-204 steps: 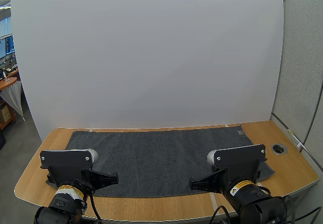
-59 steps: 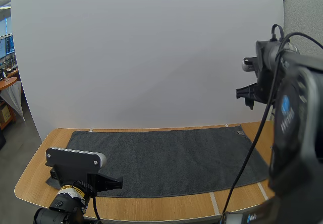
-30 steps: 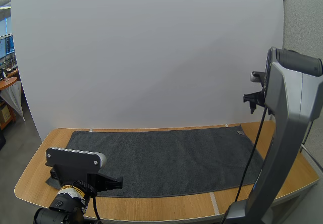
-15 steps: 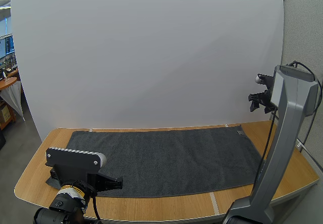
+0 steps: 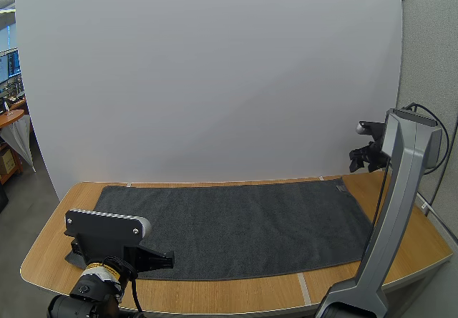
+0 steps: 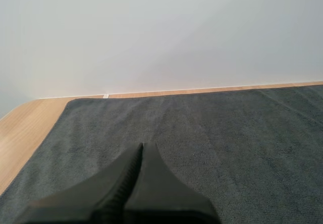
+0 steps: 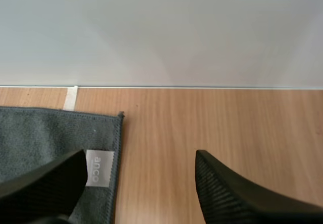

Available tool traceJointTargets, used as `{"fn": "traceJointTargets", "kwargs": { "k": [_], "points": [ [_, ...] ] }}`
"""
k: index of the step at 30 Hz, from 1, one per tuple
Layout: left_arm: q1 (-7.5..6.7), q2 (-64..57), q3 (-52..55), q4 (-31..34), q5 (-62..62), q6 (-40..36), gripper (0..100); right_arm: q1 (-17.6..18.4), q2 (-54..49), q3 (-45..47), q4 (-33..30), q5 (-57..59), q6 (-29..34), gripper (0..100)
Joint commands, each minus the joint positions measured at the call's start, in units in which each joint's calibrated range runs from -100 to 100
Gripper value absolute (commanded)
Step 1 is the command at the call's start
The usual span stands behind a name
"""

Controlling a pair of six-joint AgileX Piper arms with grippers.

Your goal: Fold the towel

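Note:
A dark grey towel (image 5: pixel 236 221) lies spread flat across the wooden table (image 5: pixel 57 239). My left gripper (image 5: pixel 169 258) rests low over the towel's near left part, and in the left wrist view its fingers (image 6: pixel 139 183) lie together as one shut wedge above the towel (image 6: pixel 232 143). My right gripper (image 5: pixel 361 159) hangs in the air above the towel's far right corner. In the right wrist view the right gripper (image 7: pixel 139 154) stands open, holding nothing, with one finger over the towel's corner (image 7: pixel 45 130) beside a white label (image 7: pixel 98 167) and the other over bare wood.
A white backdrop wall (image 5: pixel 215 82) rises right behind the table's far edge. A grey partition (image 5: pixel 429 82) stands at the right. Bare wood (image 5: pixel 422 243) lies right of the towel, with a narrow strip (image 5: pixel 236 294) along the front.
The right arm has swung further forward and its open gripper has come down a little toward the towel's far right corner. The left arm and towel have not moved.

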Motion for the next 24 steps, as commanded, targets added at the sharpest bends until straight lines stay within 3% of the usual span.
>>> {"fn": "traceJointTargets", "kwargs": {
  "k": [1,17,24],
  "points": [
    [-0.03,-0.3,0.0,-0.9,-1.3,-0.2,0,0.2,0.5,-0.4,1.9,0.7,-2.7,100],
    [-0.03,-0.3,0.0,-0.9,-1.3,-0.2,0,0.9,5.4,-0.4,10.2,1.6,-7.1,100],
    [-0.03,-0.3,0.0,-0.9,-1.3,-0.2,0,1.1,5.5,-0.4,11.8,-4.0,-8.1,100]
  ]
}}
